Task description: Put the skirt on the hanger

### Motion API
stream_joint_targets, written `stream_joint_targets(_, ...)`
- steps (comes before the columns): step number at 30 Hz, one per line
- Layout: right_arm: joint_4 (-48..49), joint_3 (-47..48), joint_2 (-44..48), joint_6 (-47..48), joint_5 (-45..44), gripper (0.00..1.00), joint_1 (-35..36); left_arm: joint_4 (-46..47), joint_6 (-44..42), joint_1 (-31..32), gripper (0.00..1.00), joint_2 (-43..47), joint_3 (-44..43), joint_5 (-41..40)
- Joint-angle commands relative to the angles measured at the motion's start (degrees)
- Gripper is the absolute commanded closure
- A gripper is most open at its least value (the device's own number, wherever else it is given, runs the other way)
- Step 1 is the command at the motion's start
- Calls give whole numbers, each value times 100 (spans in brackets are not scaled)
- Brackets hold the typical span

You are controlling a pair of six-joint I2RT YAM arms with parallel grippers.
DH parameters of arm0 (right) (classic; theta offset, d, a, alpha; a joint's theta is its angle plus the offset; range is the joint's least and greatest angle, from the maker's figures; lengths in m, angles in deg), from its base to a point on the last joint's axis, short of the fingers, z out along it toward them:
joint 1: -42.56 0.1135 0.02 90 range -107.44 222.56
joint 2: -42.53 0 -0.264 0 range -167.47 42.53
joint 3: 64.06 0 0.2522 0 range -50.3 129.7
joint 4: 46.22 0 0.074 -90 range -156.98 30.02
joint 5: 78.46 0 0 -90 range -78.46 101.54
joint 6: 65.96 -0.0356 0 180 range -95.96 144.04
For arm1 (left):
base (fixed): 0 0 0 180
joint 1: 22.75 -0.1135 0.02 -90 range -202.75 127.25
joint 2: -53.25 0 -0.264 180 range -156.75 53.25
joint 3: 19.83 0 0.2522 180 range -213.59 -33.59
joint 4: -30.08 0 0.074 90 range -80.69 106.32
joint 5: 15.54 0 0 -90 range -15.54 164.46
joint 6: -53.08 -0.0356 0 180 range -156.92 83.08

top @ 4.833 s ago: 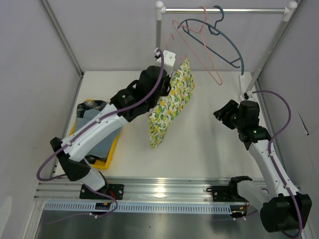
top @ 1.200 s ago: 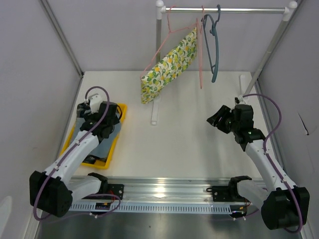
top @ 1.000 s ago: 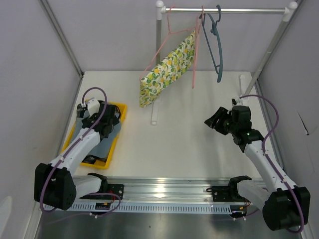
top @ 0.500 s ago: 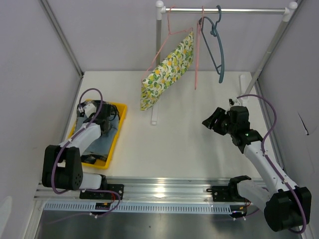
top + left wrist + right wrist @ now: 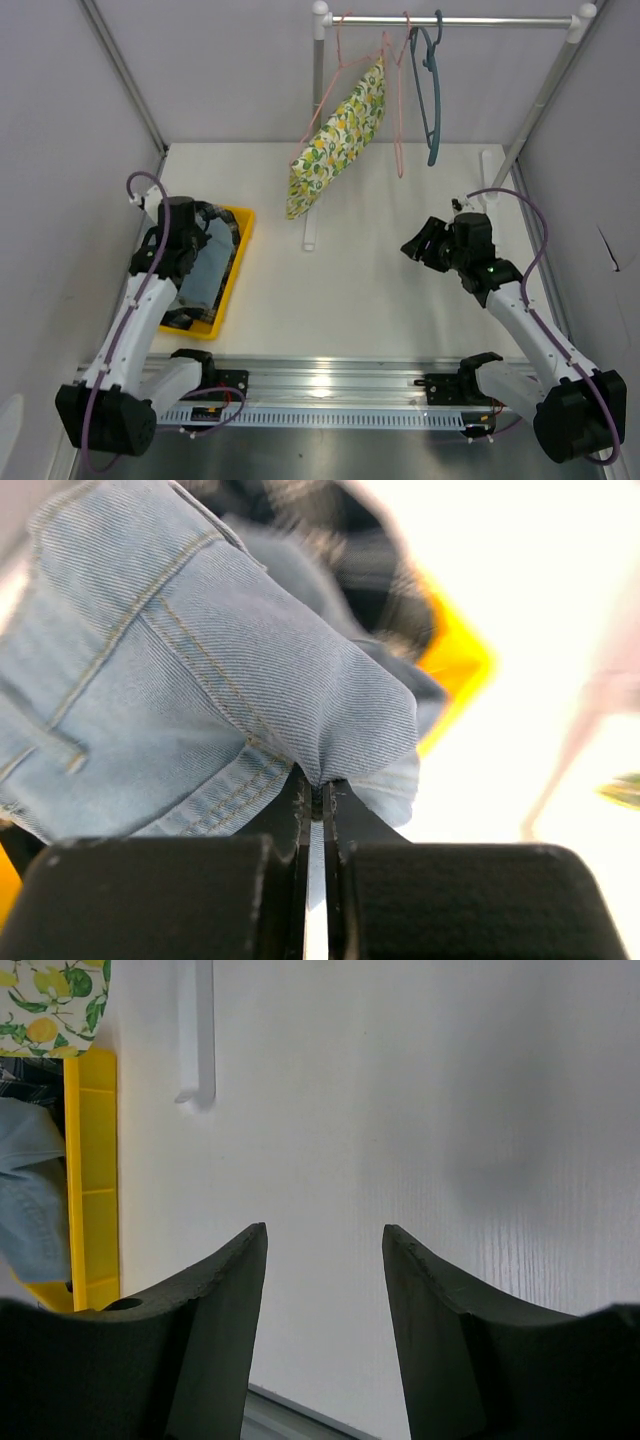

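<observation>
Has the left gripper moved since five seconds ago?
Yes. The left gripper swung left and nearer, from beside the rack upright to over the yellow bin, now shut on the denim skirt.

Robot test lab, not home. Plain grey walls [image 5: 230, 70], metal frame poles [image 5: 125, 78], white table [image 5: 360, 300], robot arms [image 5: 140, 300] bolted on metal rail [image 5: 330, 378], small clothes bar [image 5: 470, 20].

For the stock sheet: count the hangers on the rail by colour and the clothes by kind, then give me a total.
Pink hangers: 2
Blue-grey hanger: 1
Lemon-print skirt: 1
Denim skirt: 1
Plaid shirt: 1
Total: 6
</observation>
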Motion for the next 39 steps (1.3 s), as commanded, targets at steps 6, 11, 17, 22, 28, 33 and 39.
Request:
stream_joint_targets(6, -221, 660, -5, 221, -345, 44, 66, -278, -849, 1016, 100, 1530, -759, 377)
stream_joint_targets(11, -397, 801, 100, 247, -494, 44, 66, -252, -920, 2517, 100, 1760, -813, 202)
stream_joint_targets(17, -626, 854, 241, 221, -661, 44, 84, 221, -578, 4328, 100, 1647, -287, -18)
stream_joint_targets(22, -714, 783, 320, 212, -758, 44, 93, 1144, -34, 5535, 100, 795, 224, -36)
stream_joint_targets(28, -819, 564, 460, 220, -767, 44, 93, 2506, 346, 6274, 100, -646, 453, 385)
stream_joint_targets(33, -828, 362, 487, 238, -732, 43, 102, 3017, 267, 6337, 72, -1596, 400, 798)
stream_joint_targets(39, -565, 1, 295, 221, -443, 41, 119, 2511, 126, 6275, 29, -1194, 436, 239)
